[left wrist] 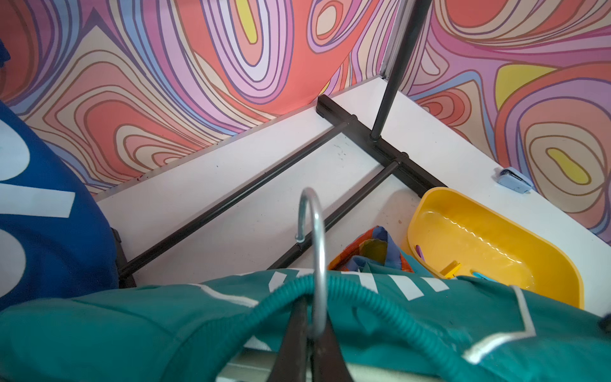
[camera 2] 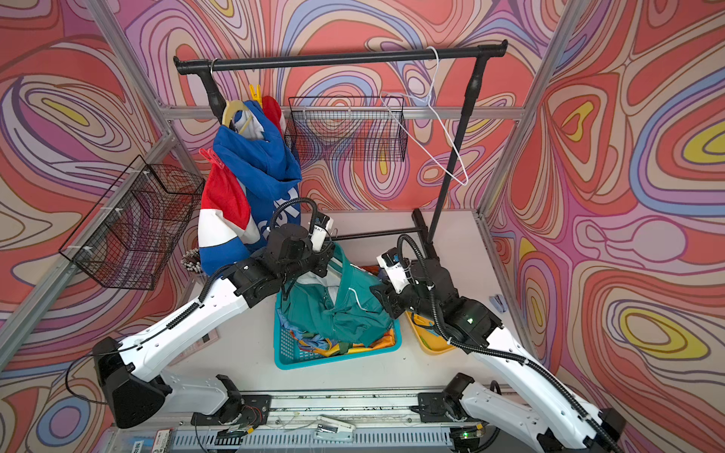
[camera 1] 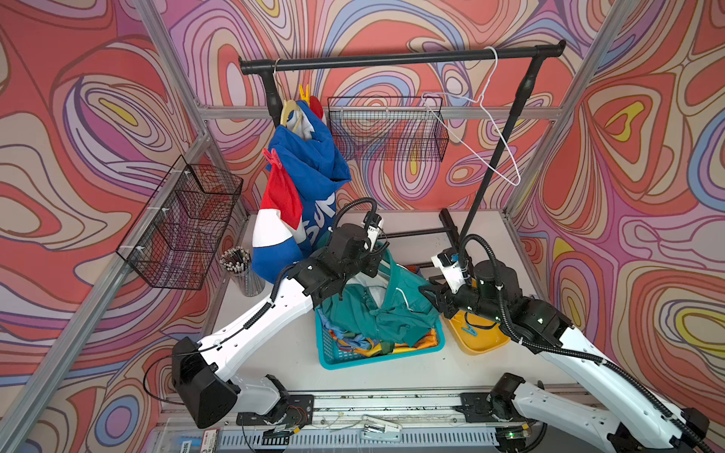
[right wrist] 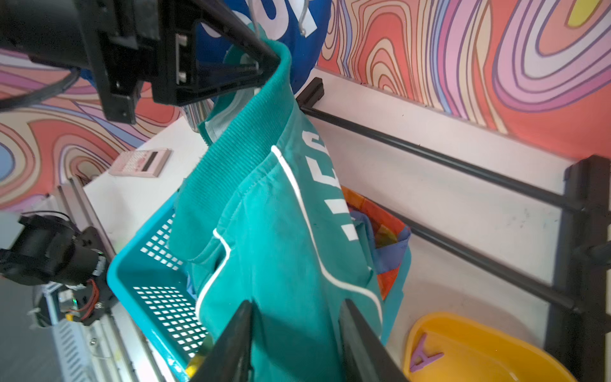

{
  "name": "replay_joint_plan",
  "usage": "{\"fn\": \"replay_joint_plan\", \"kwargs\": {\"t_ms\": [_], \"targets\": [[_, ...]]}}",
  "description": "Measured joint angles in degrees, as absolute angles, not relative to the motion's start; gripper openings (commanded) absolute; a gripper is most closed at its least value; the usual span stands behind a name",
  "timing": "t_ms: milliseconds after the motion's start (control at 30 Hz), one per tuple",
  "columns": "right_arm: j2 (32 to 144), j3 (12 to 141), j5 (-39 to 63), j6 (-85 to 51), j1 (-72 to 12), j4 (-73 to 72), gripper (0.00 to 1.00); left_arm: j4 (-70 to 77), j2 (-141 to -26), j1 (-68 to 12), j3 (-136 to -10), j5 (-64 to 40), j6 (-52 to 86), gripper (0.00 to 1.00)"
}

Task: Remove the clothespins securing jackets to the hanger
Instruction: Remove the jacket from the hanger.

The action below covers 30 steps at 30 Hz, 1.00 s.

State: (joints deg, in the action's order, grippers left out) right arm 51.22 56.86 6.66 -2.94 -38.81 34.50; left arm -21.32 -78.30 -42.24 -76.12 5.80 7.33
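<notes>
A black garment rack (camera 1: 400, 59) spans the far side of the white table, seen in both top views. At the rail's left end a blue jacket (camera 1: 310, 164) with red and white bands hangs bunched on a beige hanger (camera 1: 290, 111). Near the middle of the table, a teal jacket (right wrist: 274, 248) drapes into a turquoise basket (camera 1: 337, 357). It lies over a rainbow patchwork jacket (left wrist: 373, 244) in the same basket. A yellow tray (left wrist: 496, 231) sits just right of the basket.

The left gripper (right wrist: 269, 61) is clamped at the teal collar on the hanger hook (left wrist: 314, 248), a silver loop rising between its fingers. The right gripper (right wrist: 296, 304) holds its jaws apart lower down with teal fabric between them; whether they touch the cloth cannot be told. An empty white wire hanger (camera 1: 474, 129) dangles at the rail's right end.

Two clothespins remain on the blue jacket: a yellow clothespin (camera 1: 304, 93) at the top by the hanger and a red clothespin (camera 1: 272, 158) on its left edge. In the tray lie a purple clothespin (right wrist: 425, 355), a yellow one and a blue one.
</notes>
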Motion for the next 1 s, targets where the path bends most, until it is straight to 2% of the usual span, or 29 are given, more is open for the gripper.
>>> {"fn": "replay_joint_plan", "kwargs": {"t_ms": [167, 267, 633, 1000], "targets": [[50.9, 56.4, 6.2, -3.0, -38.8, 35.5, 0.11, -22.1, -78.3, -41.8, -76.4, 5.5, 7.7, 0.00], [50.9, 56.4, 5.6, -3.0, -38.8, 35.7, 0.06, -22.8, -78.3, -41.5, -76.6, 5.3, 7.7, 0.00], [51.0, 57.2, 3.8, -4.0, -38.8, 36.6, 0.00, -24.1, -76.6, -40.7, -75.9, 4.4, 6.9, 0.00], [51.6, 58.0, 3.8, -7.2, -38.8, 37.3, 0.00, -23.1, -71.7, -38.8, -71.6, 1.6, 6.2, 0.00]]}}
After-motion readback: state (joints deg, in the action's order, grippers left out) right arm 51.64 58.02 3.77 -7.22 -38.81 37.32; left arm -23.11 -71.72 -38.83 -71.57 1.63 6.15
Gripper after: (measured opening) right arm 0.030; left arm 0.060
